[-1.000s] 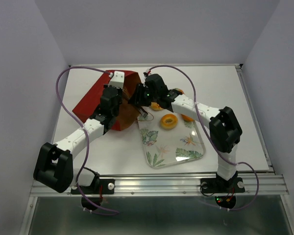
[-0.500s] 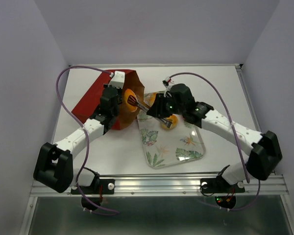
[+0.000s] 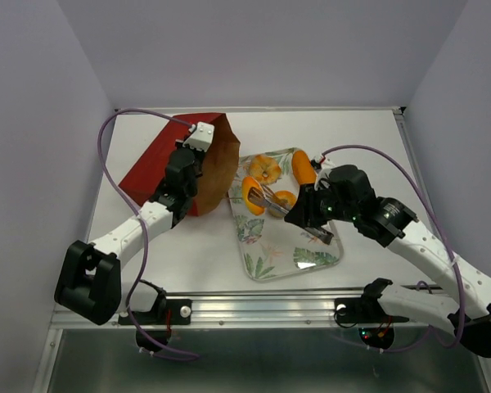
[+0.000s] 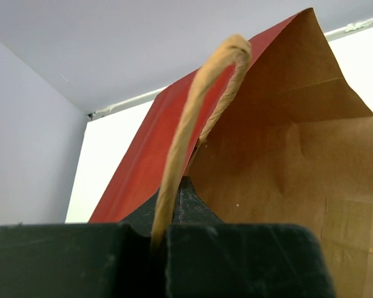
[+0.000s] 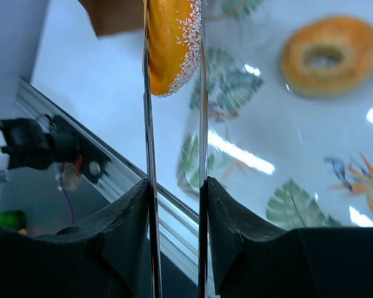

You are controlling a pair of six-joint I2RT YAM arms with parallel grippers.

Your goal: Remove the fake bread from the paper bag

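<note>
The paper bag, dark red outside and brown inside, lies on its side at the left with its mouth facing the tray. My left gripper is shut on its twine handle and holds the mouth up; the bag's brown inside shows on the right of the left wrist view. My right gripper is shut on metal tongs. The tongs pinch an orange sesame-sprinkled bread just above the tray's left part. A ring-shaped bun, a round bun and a long loaf lie on the tray.
The leaf-patterned tray lies right of the bag, reaching toward the near edge. The metal rail runs along the table's front. Purple cables loop above both arms.
My right arm has drawn back from the bag's mouth toward the right and near side, carrying the bread in the tongs out over the tray. The left arm has stayed holding the bag.
</note>
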